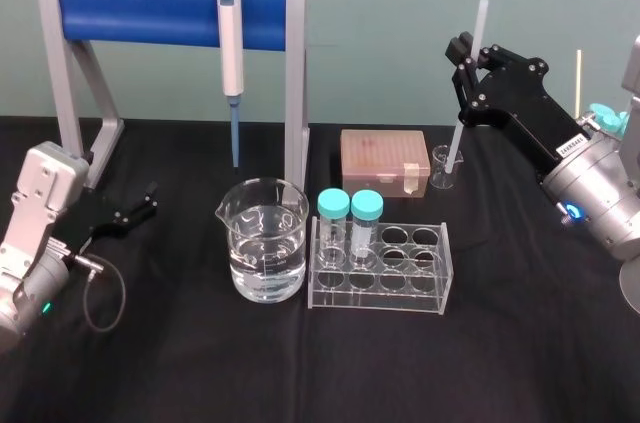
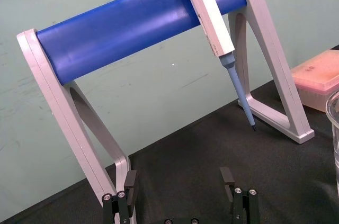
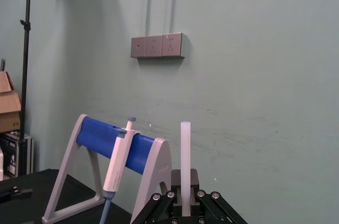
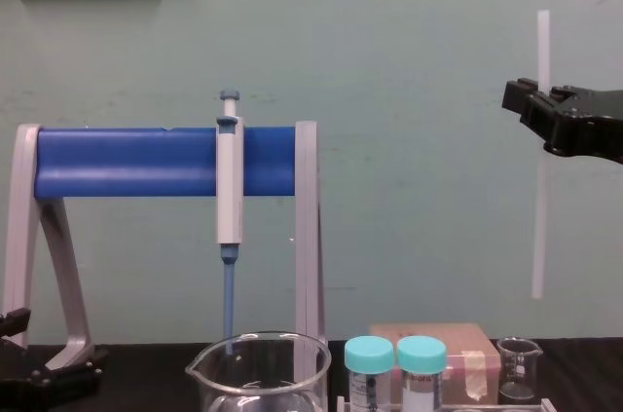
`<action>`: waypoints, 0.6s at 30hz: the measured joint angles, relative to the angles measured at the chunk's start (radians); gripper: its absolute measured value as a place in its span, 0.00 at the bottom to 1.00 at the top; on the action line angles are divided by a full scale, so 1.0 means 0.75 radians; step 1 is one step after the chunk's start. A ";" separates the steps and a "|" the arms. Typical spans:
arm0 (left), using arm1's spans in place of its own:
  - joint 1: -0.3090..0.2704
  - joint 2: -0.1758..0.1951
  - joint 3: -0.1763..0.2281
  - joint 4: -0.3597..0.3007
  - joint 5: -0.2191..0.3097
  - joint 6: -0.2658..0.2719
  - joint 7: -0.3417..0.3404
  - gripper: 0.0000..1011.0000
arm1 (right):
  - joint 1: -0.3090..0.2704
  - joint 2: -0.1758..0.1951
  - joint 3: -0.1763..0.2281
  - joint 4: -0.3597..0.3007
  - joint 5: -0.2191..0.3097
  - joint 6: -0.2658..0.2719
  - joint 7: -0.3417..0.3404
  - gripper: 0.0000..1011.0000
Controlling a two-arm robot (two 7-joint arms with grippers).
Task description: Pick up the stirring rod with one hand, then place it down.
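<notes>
Table (image 1: 300, 373): flat, covered in matt black cloth.
Stand (image 1: 140, 11): two grey A-shaped legs joined by a smooth blue round bar, at the table's back left.
Right gripper (image 1: 466, 61): black and blocky, raised over the table's back right, its jaws clenched on the stirring rod.
Left gripper (image 1: 140, 205): black, low at the table's left beside the stand's foot. Its jaws are released, with nothing between them.
Tube rack (image 1: 400, 278): clear plastic block with round holes, at the centre.
Large beaker (image 1: 265, 243): clear glass with a spout, partly filled with clear liquid, just left of the rack.
Box (image 1: 383, 161): translucent pink, rectangular, behind the rack.
Pipette (image 1: 231, 43): grey body with a tapering blue tip, hanging upright from the blue bar.
Stirring rod (image 4: 537, 217): thin, straight, translucent white. It is held upright in the air, gripped near its upper part, with its blunt lower end clear of the table above the small beaker.
Tubes (image 1: 333, 205): two, clear with teal caps, upright in the rack's left holes.
Small beaker (image 1: 441, 168): clear glass, right of the box.
</notes>
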 joint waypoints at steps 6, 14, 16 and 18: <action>0.000 0.000 0.000 0.000 0.000 0.000 0.000 0.99 | -0.002 0.000 0.000 -0.003 -0.003 0.000 -0.002 0.07; 0.000 0.000 0.000 0.000 0.000 0.000 0.000 0.99 | -0.003 0.000 0.000 -0.003 -0.004 0.001 -0.003 0.07; 0.000 0.000 0.000 0.000 0.000 0.000 0.000 0.99 | -0.003 0.000 0.000 -0.003 -0.004 0.003 -0.003 0.07; 0.000 0.000 0.000 0.000 0.000 0.000 0.000 0.99 | -0.003 0.000 0.000 -0.003 -0.004 0.004 -0.003 0.07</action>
